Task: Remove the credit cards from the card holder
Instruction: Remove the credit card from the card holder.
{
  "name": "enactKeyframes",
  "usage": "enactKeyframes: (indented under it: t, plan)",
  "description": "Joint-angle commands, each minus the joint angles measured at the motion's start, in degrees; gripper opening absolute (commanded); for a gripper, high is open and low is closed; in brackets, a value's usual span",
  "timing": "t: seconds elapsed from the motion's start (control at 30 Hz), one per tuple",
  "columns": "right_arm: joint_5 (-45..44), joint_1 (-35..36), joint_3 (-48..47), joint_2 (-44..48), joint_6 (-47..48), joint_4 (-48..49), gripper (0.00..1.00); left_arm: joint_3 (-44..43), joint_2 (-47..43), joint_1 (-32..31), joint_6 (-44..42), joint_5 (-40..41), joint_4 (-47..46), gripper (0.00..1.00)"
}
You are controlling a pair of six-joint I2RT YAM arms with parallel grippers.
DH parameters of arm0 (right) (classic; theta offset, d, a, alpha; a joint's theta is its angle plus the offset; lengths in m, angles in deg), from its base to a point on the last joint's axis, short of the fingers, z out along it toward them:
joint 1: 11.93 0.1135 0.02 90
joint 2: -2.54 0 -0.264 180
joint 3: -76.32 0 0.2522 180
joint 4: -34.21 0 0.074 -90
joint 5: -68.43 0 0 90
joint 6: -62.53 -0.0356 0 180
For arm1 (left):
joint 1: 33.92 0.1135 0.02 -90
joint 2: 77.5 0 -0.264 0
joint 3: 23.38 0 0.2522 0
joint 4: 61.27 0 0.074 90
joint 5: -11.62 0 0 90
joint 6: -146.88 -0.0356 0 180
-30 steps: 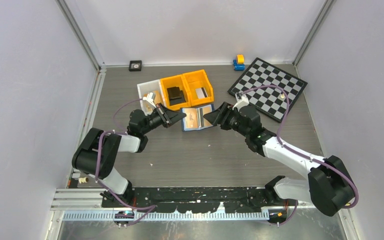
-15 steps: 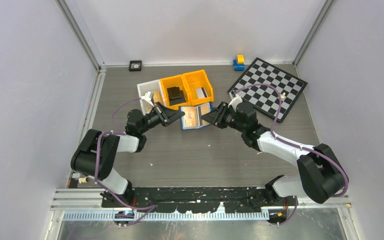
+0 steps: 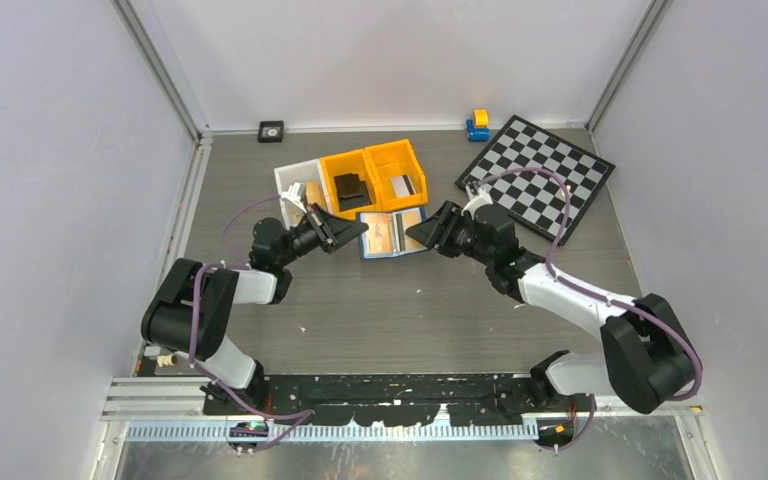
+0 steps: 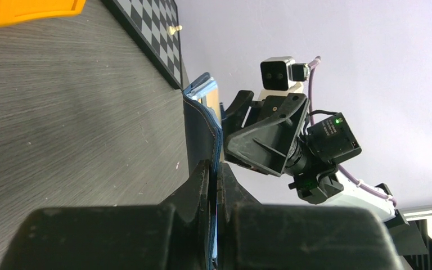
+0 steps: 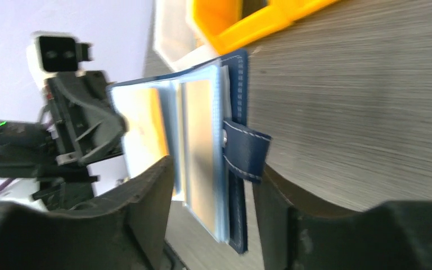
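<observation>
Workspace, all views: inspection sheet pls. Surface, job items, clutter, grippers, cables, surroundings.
Surface: grey wood-grain table, a few pale specks.
Job's things: blue card holder open between the arms; credit cards in their sleeves.
Clutter: two orange bins, white bin, chessboard, toy, small black square by the back wall.
Grippers: left gripper shut on the holder's edge; right gripper jaws apart around its tab end.
Cables: purple cables loop on both arms; the right one arcs over the chessboard.
Surroundings: plain white walls, metal frame.
</observation>
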Motion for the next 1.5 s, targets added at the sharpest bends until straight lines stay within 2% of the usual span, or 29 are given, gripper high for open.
enactKeyframes:
  t: [0.0,0.2,0.37,0.57,0.77,1.03,1.23,1.3,1.33,1.37,1.47]
  plan:
    - [-12.07,-0.62,-2.98,5.14,4.09,-10.74,0.61,-1.87,-2.33,0.54,-0.57,-0.92,-1.57,0.0]
    - [-12.02,-0.58,-1.37,12.84,8.5,-10.03,0.61,-2.31,-3.87,0.54,-3.31,-0.09,5.14,0.0]
    - [-12.33,-0.36,-0.69,15.83,10.11,-9.68,0.59,-2.32,-4.62,0.54,-4.3,0.34,7.41,0.0]
    - [-1.37,-0.36,-1.04,10.19,8.2,-2.1,0.57,-2.55,-5.16,0.54,-3.91,-0.22,7.48,0.0]
    - [-2.87,-0.36,-0.7,6.37,9.41,-0.52,0.56,-2.42,-5.4,0.54,-4.66,0.22,8.34,0.0]
    - [5.99,-0.36,0.01,1.75,6.24,8.91,0.54,-3.6,-3.64,-0.15,-4.23,-0.99,8.15,0.0]
    - [-1.05,-0.36,0.22,3.3,9.09,4.37,0.58,-3.41,-3.63,-0.23,-4.71,-0.35,8.28,0.0]
    - [-6.03,-0.34,0.98,3.83,10.08,4.04,0.64,-3.47,-3.78,-0.25,-5.39,-0.03,9.59,0.0]
    - [-7.95,-0.27,1.67,3.91,10.47,5.34,0.71,-3.52,-3.76,-0.25,-5.63,0.1,9.96,0.0]
    - [-9.7,0.01,3.45,3.51,10.77,8.41,0.79,-3.54,-3.74,-0.21,-5.77,0.22,10.08,0.0]
    - [-15.7,3.94,10.16,-0.54,15.79,26.03,0.82,-3.39,-3.87,-0.19,-6.12,0.3,10.41,0.0]
